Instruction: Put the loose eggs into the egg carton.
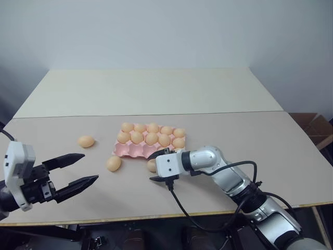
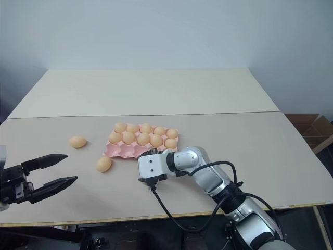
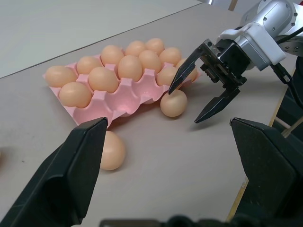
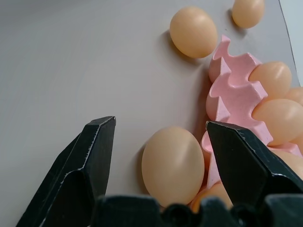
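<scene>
The pink egg carton (image 1: 136, 150) lies mid-table with several eggs in its far cups; its near row of cups is bare only on the left. Three loose eggs rest on the table: one far left (image 1: 86, 141), one left of the carton's near corner (image 1: 113, 163), and one (image 4: 173, 165) against the carton's near edge. My right gripper (image 1: 154, 166) stands open around that last egg, with a gap on each side between the egg and the black fingers (image 4: 90, 165). My left gripper (image 1: 89, 166) hovers open over the table's left front, holding nothing and pointing toward the carton.
The table's front edge (image 1: 156, 214) runs just below both arms. A black cable (image 1: 182, 205) hangs from the right wrist over that edge. A paler tabletop (image 1: 151, 91) extends behind the carton. Cardboard boxes (image 1: 317, 127) sit beyond the right side.
</scene>
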Tool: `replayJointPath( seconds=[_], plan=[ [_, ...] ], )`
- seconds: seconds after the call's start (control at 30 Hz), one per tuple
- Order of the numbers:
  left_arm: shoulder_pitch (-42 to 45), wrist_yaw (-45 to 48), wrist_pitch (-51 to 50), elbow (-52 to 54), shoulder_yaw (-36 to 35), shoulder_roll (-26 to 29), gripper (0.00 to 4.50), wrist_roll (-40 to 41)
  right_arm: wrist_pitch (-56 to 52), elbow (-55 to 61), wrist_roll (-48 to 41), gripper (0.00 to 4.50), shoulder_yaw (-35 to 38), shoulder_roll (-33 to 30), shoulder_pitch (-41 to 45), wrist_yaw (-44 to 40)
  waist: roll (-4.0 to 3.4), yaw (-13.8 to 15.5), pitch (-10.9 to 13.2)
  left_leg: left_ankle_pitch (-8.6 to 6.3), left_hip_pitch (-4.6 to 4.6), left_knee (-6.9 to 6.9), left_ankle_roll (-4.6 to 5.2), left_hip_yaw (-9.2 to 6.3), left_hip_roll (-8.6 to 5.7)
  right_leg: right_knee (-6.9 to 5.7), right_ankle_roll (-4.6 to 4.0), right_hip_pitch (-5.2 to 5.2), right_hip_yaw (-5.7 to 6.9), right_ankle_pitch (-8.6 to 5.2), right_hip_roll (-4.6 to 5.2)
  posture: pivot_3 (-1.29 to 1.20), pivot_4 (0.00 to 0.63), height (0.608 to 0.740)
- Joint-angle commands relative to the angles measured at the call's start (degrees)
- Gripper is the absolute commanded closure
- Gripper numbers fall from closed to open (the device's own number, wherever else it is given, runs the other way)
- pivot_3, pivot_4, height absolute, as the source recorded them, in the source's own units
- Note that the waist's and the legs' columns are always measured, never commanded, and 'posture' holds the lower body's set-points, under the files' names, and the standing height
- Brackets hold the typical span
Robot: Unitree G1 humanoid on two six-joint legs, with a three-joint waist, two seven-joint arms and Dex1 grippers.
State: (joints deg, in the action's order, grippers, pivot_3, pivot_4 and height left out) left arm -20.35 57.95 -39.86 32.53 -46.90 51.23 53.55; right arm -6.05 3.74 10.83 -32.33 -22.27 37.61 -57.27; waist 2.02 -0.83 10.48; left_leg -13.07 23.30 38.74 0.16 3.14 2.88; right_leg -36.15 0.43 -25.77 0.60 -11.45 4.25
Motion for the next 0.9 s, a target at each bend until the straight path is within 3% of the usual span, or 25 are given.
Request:
replayJointPath(
  seconds=[0.03,0.5,0.6,0.73,0.9],
  plan=[
    [0.36,-0.03,1.00,0.26,-0.46,0.00,0.00,-0.14,1.14,-0.43,1.47,0.86,0.05,0.34,0.70,0.90,0.00,0.00,0.00,0.00,0.00,0.00,0.00,0.00,0.00,0.00,0.00,0.00,0.00,0.00,0.00,0.00,0.150,0.740],
    [0.38,0.19,2.00,0.30,0.26,-0.79,0.00,-1.08,1.00,-1.62,4.95,0.86,-0.54,0.41,0.54,0.53,0.02,0.00,-0.01,0.00,-0.01,0.00,0.00,0.00,0.00,-0.01,0.00,0.01,0.00,0.00,0.00,0.00,0.150,0.740],
    [0.60,0.21,2.22,0.21,0.49,-0.73,0.00,-1.30,0.82,-0.22,3.54,1.41,-0.14,-0.23,0.08,-1.34,0.02,0.02,-0.01,0.00,-0.01,0.00,0.00,0.00,0.00,-0.01,-0.01,0.01,0.00,0.01,0.00,0.00,0.150,0.740],
    [0.93,0.24,2.45,0.20,0.72,-0.82,0.00,-1.74,0.26,1.94,2.13,2.66,0.70,-0.66,-0.36,-2.55,0.02,0.00,-0.01,0.00,0.00,0.00,0.00,0.00,0.00,0.00,0.00,0.01,0.00,0.01,0.00,0.00,0.150,0.740],
    [0.95,0.21,2.58,0.32,0.71,-1.03,0.00,-1.78,-3.85,4.45,-0.78,2.96,3.47,1.15,1.44,-1.96,0.02,-0.13,-0.01,0.00,-0.02,0.00,0.00,0.00,0.01,-0.04,0.00,0.00,0.00,0.01,-0.02,0.00,0.150,0.740]
  ],
)
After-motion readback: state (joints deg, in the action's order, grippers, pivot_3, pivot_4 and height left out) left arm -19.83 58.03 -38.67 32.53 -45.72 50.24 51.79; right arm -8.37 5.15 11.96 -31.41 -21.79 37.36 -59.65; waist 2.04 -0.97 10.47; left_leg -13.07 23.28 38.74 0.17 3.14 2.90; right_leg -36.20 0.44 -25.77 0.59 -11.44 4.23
